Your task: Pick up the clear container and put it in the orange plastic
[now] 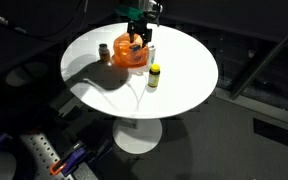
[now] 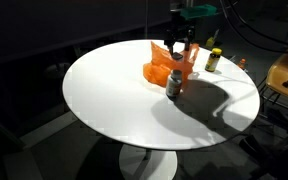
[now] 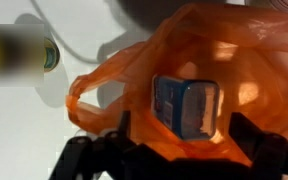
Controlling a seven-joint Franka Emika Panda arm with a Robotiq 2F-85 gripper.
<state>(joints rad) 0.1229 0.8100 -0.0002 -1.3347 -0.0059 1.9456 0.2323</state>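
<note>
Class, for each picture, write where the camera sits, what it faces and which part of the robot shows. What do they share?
Exterior view: high beside the round white table, looking down; gripper above the orange plastic bag.
Exterior view: lower, another side, looking across the table; gripper over the bag.
Wrist view: on the wrist, looking down into the bag at the clear container; black fingers at bottom.
Shared: all show the bag.

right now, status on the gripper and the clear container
Gripper open over orange bag. Clear container in the bag, not gripped. Yellow-capped bottle and small bottle beside the bag, not in the way.
</note>
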